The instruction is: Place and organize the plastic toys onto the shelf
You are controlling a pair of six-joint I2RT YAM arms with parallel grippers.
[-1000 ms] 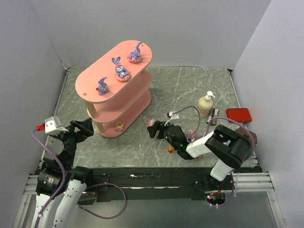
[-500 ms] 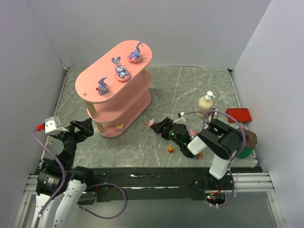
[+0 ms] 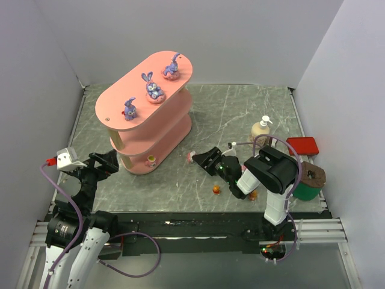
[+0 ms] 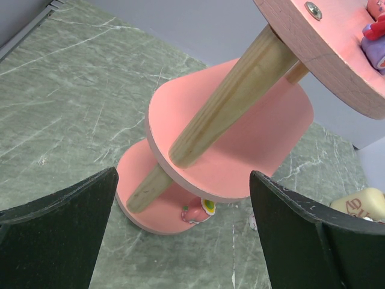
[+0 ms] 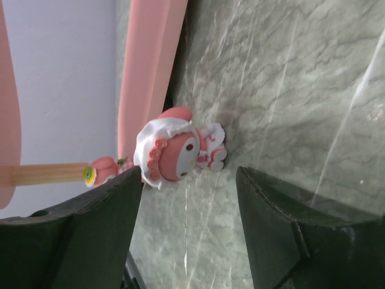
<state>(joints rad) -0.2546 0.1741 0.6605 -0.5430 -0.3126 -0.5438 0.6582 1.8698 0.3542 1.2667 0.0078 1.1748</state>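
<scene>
the right tool (image 5: 189, 180) is spread wide and pinches nothing. the pink-and-white toy (image 5: 180, 153) lies straight ahead of it, just past the fingertips and apart from both, roughly centred on the gap. it sits on the bench (image 3: 240, 108) just off the near-right long side of the shelf (image 3: 120, 96), close to the bottom board but not on it. the wrist view is rolled, with the bench running up its right side. so the toy's head-to-foot axis seems to lie along the line on which the tool closes, with the feet toward the bench-side finger. a short advance toward the shelf should bring the toy into the gap.

the left tool (image 3: 108, 161) is also spread and empty. it sits at the shelf's near-left end, on the far side of the shelf from this toy, so the right arm is clearly the nearer.

three purple bunnies (image 3: 153, 86) stand on the shelf's top board and a small toy (image 4: 195, 212) on the bottom one. an orange toy (image 3: 216, 190) lies on the bench further out from the shelf. from above, the tool and its cable crowd the pink-and-white toy, so i cannot tell whether it stands or leans. the middle board is mostly hidden.
</scene>
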